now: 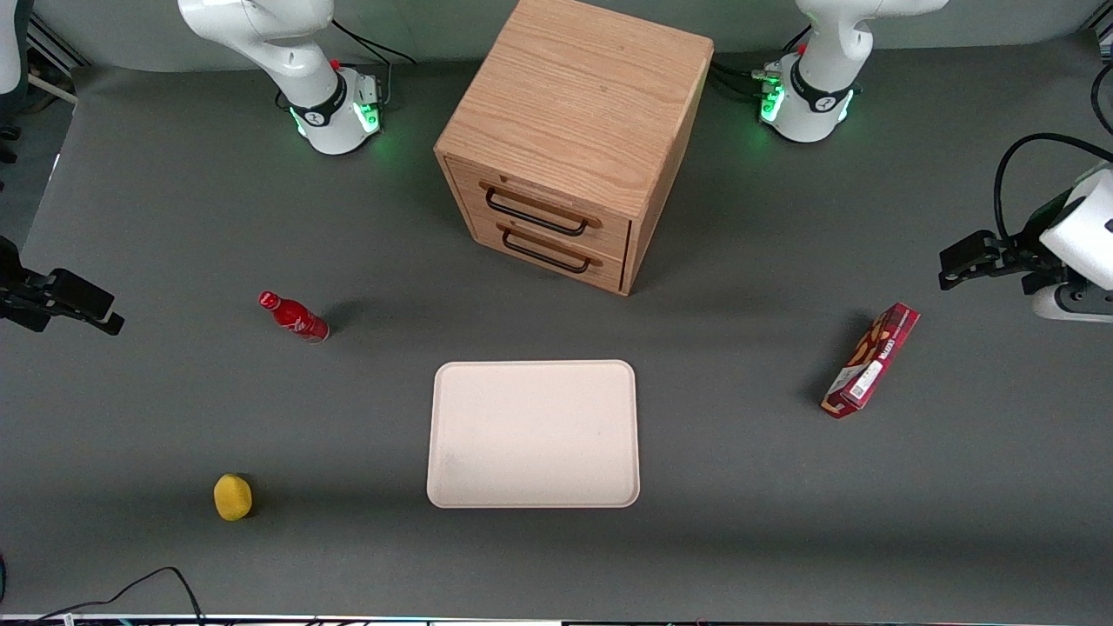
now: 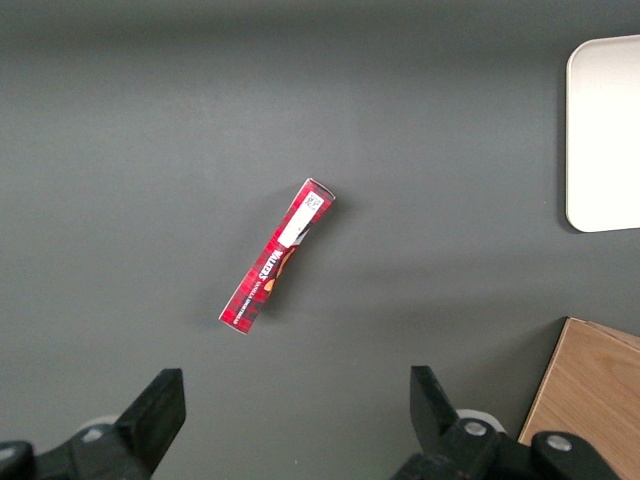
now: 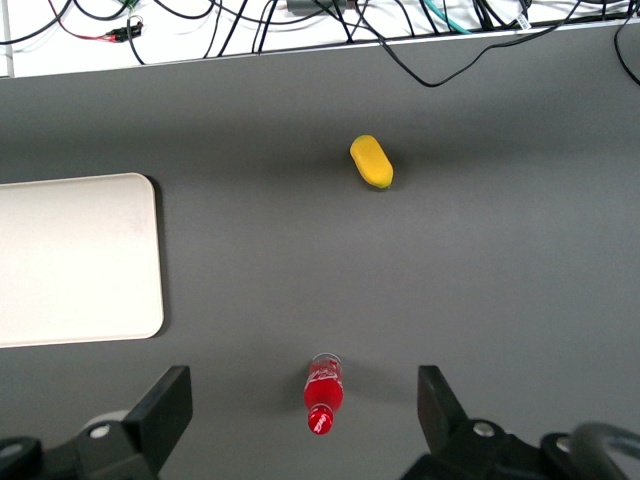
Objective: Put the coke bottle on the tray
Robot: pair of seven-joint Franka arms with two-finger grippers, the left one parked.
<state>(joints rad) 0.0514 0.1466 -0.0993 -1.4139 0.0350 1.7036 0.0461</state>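
Front view: coke bottle upright on table, toward working arm's end, apart from tray. Gripper hovers above bottle, jaws spread wide, holding nothing. Also: yellow fruit, wooden cabinet, snack box.

The coke bottle stands upright on the grey table — small, slim, red, with a red cap and white script on its body. It is well apart from the tray, toward my working end of the table and a little farther from the front camera. From my wrist I see the bottle from above, cap toward me. The tray is large, flat, cream-pink — rounded corners, low rim, nothing on it.

My gripper hangs above the bottle, fingers spread wide.
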